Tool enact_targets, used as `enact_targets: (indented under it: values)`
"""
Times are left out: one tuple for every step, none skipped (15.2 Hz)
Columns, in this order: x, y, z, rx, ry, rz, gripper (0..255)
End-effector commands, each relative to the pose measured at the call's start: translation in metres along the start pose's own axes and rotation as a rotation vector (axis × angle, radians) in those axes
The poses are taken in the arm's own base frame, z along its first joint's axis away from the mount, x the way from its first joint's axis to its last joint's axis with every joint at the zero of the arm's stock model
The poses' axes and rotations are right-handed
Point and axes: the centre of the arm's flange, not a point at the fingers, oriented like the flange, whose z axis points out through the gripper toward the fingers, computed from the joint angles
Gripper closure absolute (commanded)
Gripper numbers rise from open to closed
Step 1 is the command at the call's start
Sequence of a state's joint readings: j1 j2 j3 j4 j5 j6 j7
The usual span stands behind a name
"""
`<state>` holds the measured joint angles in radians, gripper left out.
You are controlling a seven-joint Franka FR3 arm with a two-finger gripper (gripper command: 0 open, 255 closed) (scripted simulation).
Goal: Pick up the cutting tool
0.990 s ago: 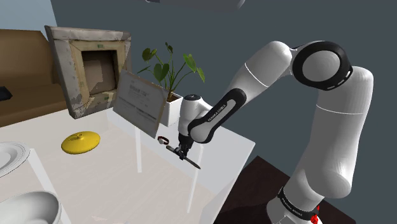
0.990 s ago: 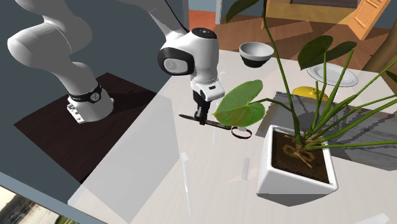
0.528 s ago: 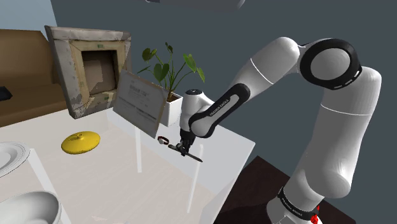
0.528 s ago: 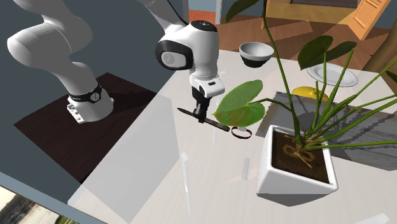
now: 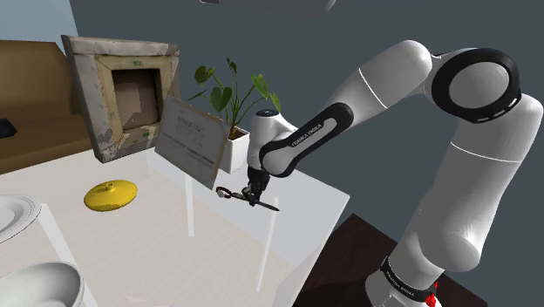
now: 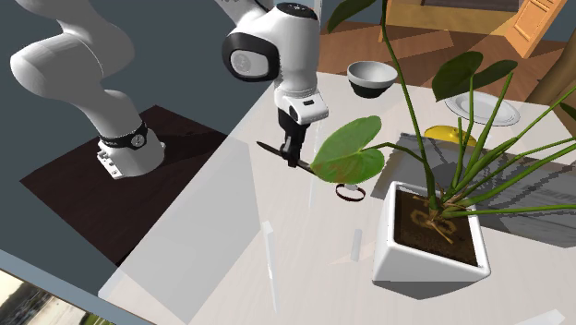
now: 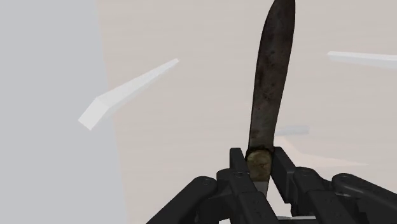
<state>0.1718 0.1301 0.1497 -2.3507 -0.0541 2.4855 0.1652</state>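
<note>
The cutting tool is a dark knife [image 5: 261, 202] with a rusty blade [image 7: 270, 83], and the reddish ring near it is a separate thing. My black gripper [image 5: 254, 190] is shut on the knife near the brass part [image 7: 259, 162]. In the second exterior view the gripper [image 6: 292, 152] holds the blade end [image 6: 272, 150] up above the pale table [image 6: 212, 231]. The knife slants down toward the ring [image 6: 349, 193], its handle end hidden behind a green leaf. I cannot tell whether the handle end still touches the table.
A white planter [image 6: 434, 240] with a leafy plant stands close beside the knife. A leaning board [image 5: 190, 139], a worn frame [image 5: 122, 92], a yellow dish [image 5: 111, 194] and white bowls [image 5: 35, 283] sit further along. The table edge [image 5: 323, 235] runs below the gripper.
The gripper has risen with the knife clasped. The blade end has lifted and tilted upward, while the separate ring has stayed at about the same spot.
</note>
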Motion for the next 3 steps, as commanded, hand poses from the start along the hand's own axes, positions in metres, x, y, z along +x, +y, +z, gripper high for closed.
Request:
enact_targets:
  values:
    - [-0.0003,0.0007,-0.0111,0.0,0.0,0.0,255]
    - [-0.0003,0.0007,-0.0119,0.0,0.0,0.0,255]
    - [-0.0003,0.0007,-0.0119,0.0,0.0,0.0,255]
